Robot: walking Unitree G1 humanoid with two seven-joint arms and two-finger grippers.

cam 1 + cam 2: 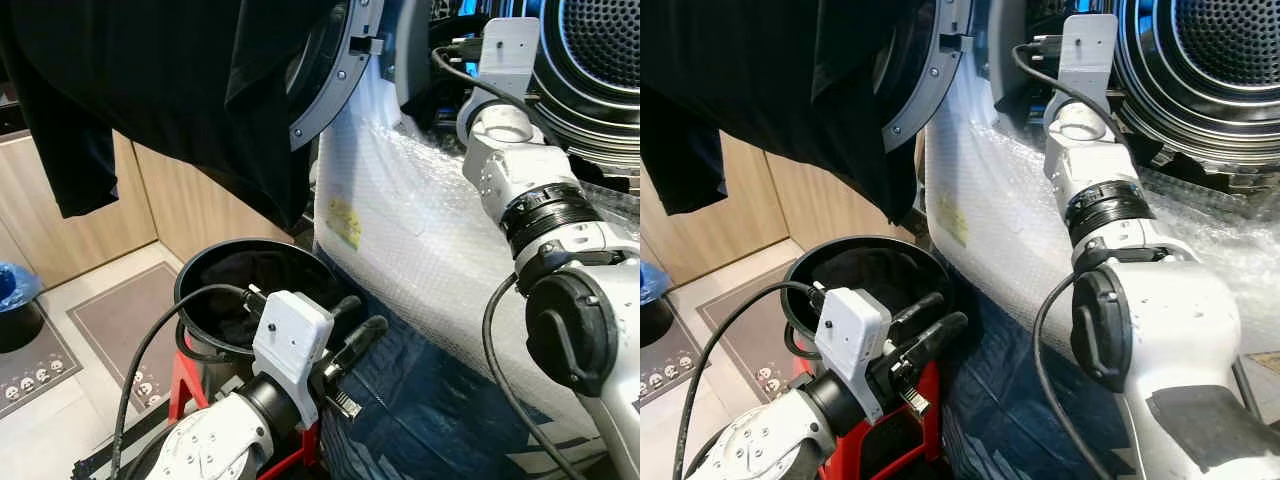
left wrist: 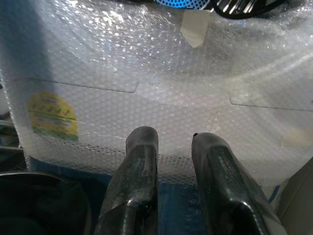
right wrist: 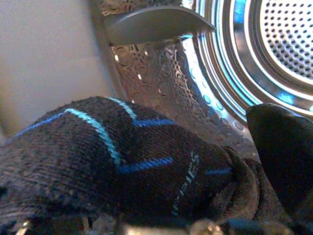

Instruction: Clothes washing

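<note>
Two white arms in frame. Nearest: left end effector (image 1: 355, 325), long black fingers (image 2: 139, 176) parted with nothing between them, hovering over the rim of a round black laundry basket (image 1: 195, 270) that rests on a red metal stand (image 1: 185, 375). Dark clothes (image 1: 235, 285) lie inside the basket. Just beside it, blue plastic sheeting (image 1: 420, 400) covers the lower front of the washing machine; above that, clear bubble wrap (image 1: 420, 230) with a yellow sticker (image 1: 345, 222) covers the front panel.

Floor: pale tiles with a grey mat (image 1: 125, 320); wood-panelled cabinets (image 1: 190, 210) behind.

Farther: right arm reaches up to the open stainless steel drum (image 1: 600, 60). Right end effector (image 3: 230, 215) is wide open, a dark knitted sock with blue stripes (image 3: 112, 156) at its fingers, at the drum mouth, perforated back wall beyond.

Upper left: black garment (image 1: 150, 90) hangs over the open round machine door (image 1: 335, 70).
</note>
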